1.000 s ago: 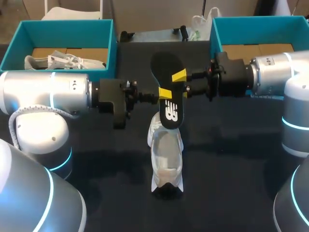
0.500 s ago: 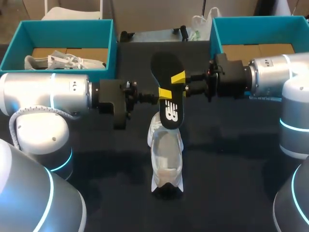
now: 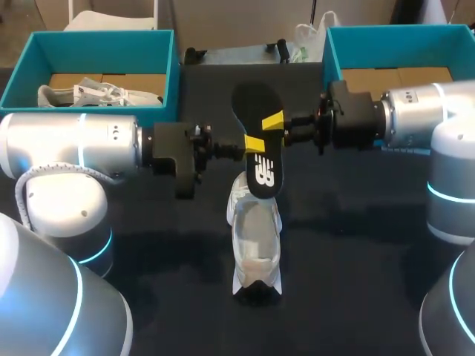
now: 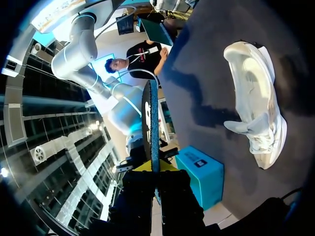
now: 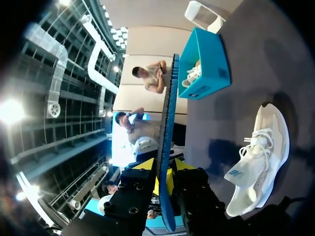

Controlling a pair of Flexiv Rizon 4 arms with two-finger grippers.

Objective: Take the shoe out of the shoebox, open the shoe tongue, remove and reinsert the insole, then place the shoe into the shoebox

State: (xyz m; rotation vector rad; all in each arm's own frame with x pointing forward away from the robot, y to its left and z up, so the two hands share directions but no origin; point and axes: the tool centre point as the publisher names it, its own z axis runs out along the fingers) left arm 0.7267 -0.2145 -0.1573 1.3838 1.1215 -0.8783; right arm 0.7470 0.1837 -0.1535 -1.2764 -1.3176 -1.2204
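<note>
— Over the bench (image 3: 356,252), how is the insole (image 3: 254,104) held?
— It is clamped by the left hand (image 3: 253,143) alone; the shoe (image 3: 257,241) is laid directly beneath, long axes nearly aligned.

Edge-on insole (image 5: 168,123) between right gripper's open fingers; shoe (image 5: 258,152) beside

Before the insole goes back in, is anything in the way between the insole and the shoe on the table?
Nothing visible. The insole, pinched by the left gripper alone, is held in the air over the shoe, whose opening looks empty.
</note>
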